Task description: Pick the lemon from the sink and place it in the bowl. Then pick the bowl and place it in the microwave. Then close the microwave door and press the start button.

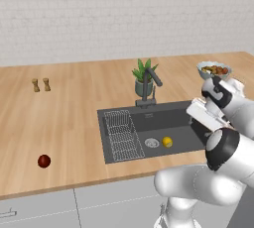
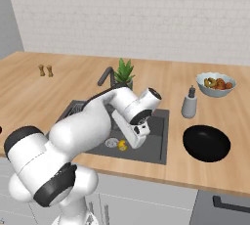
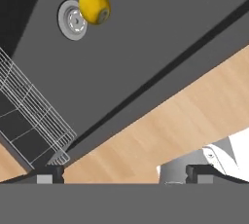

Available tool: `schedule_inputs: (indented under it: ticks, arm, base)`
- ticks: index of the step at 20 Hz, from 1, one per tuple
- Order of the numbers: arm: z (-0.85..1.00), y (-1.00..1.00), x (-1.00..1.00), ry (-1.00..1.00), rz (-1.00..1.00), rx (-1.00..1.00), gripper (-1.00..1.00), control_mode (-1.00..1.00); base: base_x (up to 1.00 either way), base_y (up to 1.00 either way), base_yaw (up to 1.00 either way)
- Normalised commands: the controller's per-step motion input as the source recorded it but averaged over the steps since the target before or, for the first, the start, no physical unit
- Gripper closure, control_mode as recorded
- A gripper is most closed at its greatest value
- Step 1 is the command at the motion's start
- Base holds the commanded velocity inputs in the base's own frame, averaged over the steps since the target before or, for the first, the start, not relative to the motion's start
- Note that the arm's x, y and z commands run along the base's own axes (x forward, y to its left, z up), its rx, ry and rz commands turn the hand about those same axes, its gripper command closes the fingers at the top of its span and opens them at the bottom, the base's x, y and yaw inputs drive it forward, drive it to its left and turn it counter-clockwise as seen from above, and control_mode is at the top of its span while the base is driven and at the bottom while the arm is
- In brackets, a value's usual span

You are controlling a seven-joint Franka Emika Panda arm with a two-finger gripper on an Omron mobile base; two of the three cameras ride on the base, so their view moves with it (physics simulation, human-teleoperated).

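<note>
Lemons: one [image 1: 167, 142], lying in the sink beside the drain.
Sinks: one [image 1: 178, 120].
Drains: one [image 1: 152, 142].
Wire racks: one [image 1: 122, 135].
Faucets: one [image 1: 149, 84].
Potted plants: one [image 1: 143, 76].
Black bowls: one [image 2: 206, 143].
Fruit bowls: one [image 2: 216, 84], pale; the fruits inside are too small to count.
Dark red balls: one [image 1: 44, 161].
Small brown shakers: two [image 1: 41, 85], side by side.
Grey bottles: one [image 2: 189, 102].
Robot arms: one [image 2: 83, 131].

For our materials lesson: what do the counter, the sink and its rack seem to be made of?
Counter: looks like pale matt wood, showing grain streaks.
Sink: dark grey, matt; possibly stone composite or coated metal.
Rack: thin crossing silvery rods, probably metal wire.
</note>
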Motion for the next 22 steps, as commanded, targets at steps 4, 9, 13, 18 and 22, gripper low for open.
schedule_inputs:
  ticks: [4, 9, 13, 18, 22]
  arm:
    - [-0.37, 0.10, 0.07, 0.00, 0.08, -0.03, -1.00, -1.00]
    - [0.00, 0.15, 0.13, 0.01, 0.05, -0.05, -1.00, -1.00]
    - [-0.11, 0.01, 0.18, 0.00, 0.09, -0.01, -1.00, -1.00]
    - [-0.31, 0.01, 0.41, 0.00, 0.17, 0.00, -1.00, -1.00]
    - [-0.32, -0.01, 0.59, 0.01, 0.21, 0.02, -1.00, -1.00]
  base:
    - [0.00, 0.00, 0.00]
    - [0.00, 0.00, 0.00]
    - [0.00, 0.00, 0.00]
    - [0.00, 0.00, 0.00]
    - [0.00, 0.00, 0.00]
